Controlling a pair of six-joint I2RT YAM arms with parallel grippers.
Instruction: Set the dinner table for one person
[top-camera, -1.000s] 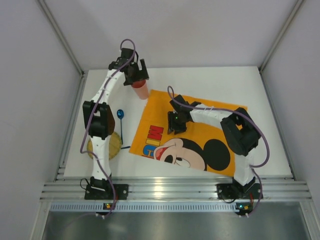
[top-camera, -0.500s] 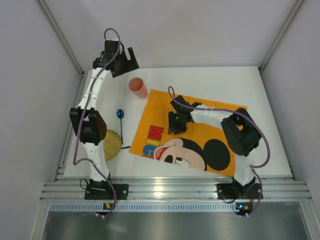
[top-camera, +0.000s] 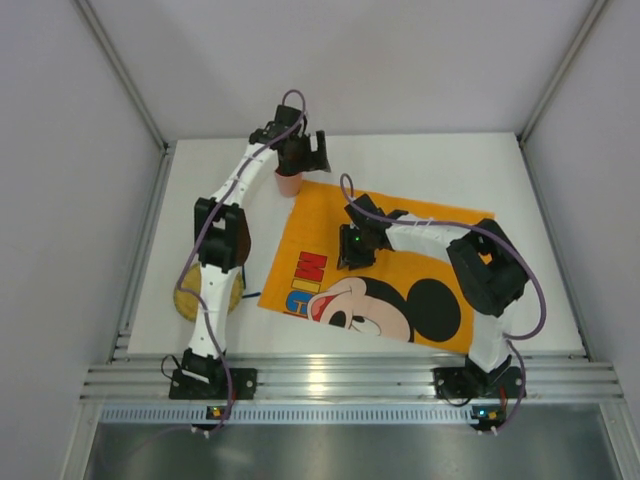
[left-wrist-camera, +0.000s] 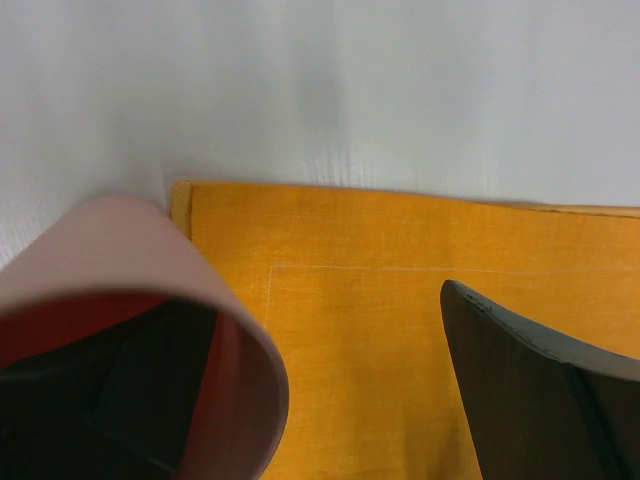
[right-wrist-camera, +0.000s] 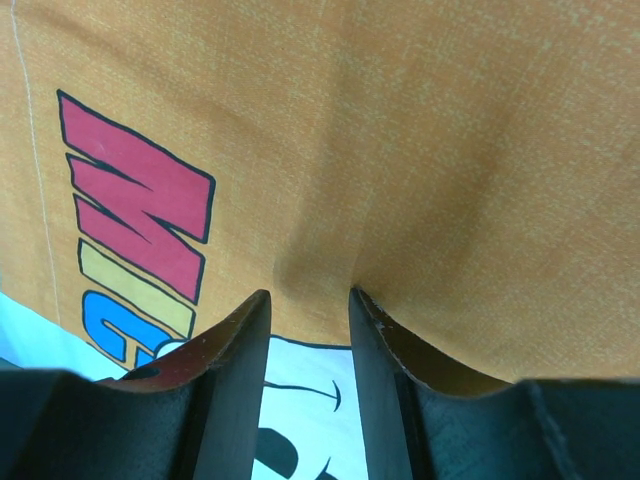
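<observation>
Because the left arm crosses it, the yellow plate (top-camera: 186, 300) at 8 o'clock on the dinner table (top-camera: 450, 165) shows only in part. The white table fills the middle of the overhead view, its long axis running from 9 to 3 o'clock. The orange mat (top-camera: 315, 225) lies skewed on it, toward 4 o'clock. A pink cup (left-wrist-camera: 150, 250) sits at the mat's 11 o'clock corner, its base in sight. The left gripper (top-camera: 303, 165) is spread wide, one finger inside the cup and the other well apart over the mat. The right gripper (right-wrist-camera: 308, 300) has its fingers nearly together at a pucker in the mat. Whether they pinch the cloth cannot be told.
</observation>
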